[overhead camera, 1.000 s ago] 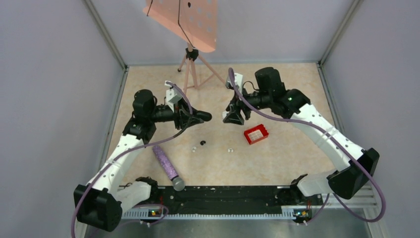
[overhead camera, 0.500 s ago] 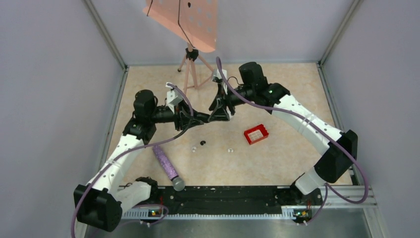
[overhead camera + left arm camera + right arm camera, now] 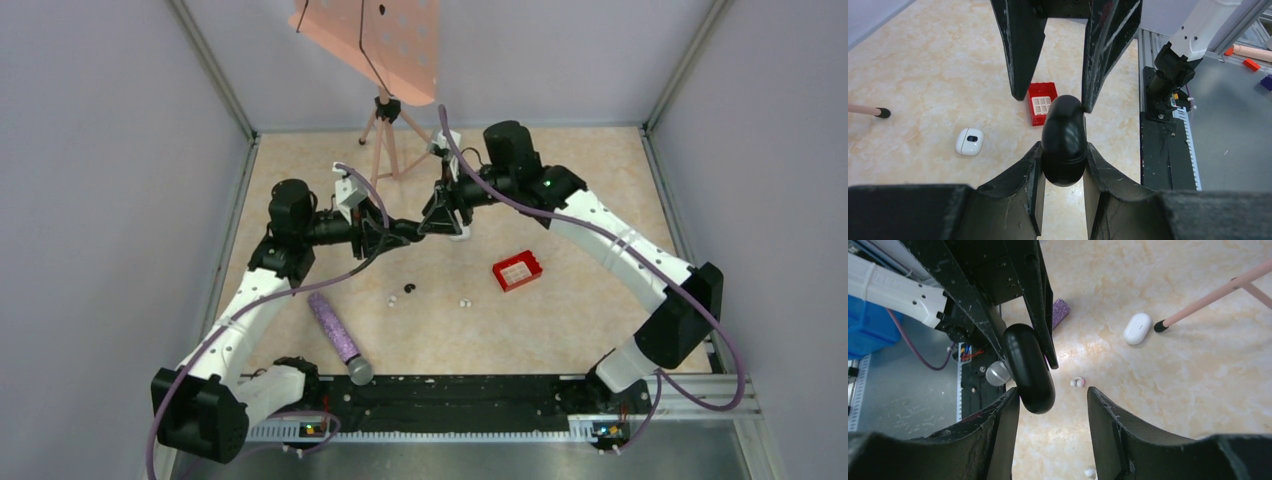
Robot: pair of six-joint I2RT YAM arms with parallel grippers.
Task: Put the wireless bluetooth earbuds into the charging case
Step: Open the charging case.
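Observation:
My left gripper [image 3: 1063, 146] [image 3: 408, 233] is shut on a glossy black rounded object [image 3: 1064, 139], held above the table. My right gripper [image 3: 1053, 390] [image 3: 440, 222] faces it and is open. Its fingers [image 3: 1019, 60] straddle the object's far end [image 3: 1029, 366], which sits against one finger with a gap to the other. The white charging case [image 3: 969, 141] [image 3: 1137, 328] lies on the table, apart from both grippers and partly hidden under the right one in the top view. Tiny earbuds [image 3: 391, 298] [image 3: 465, 301] [image 3: 1077, 382] lie loose on the table.
A red square basket [image 3: 517, 271] [image 3: 1042, 103] stands right of the earbuds. A purple-handled microphone [image 3: 336, 330] lies at front left. A pink tripod stand [image 3: 385, 130] rises at the back, one foot [image 3: 1161, 326] beside the case. A small dark bit [image 3: 408, 289] lies near the earbuds.
My right arm has swung left until its open jaws straddle the black object in the left gripper. The left arm has barely moved.

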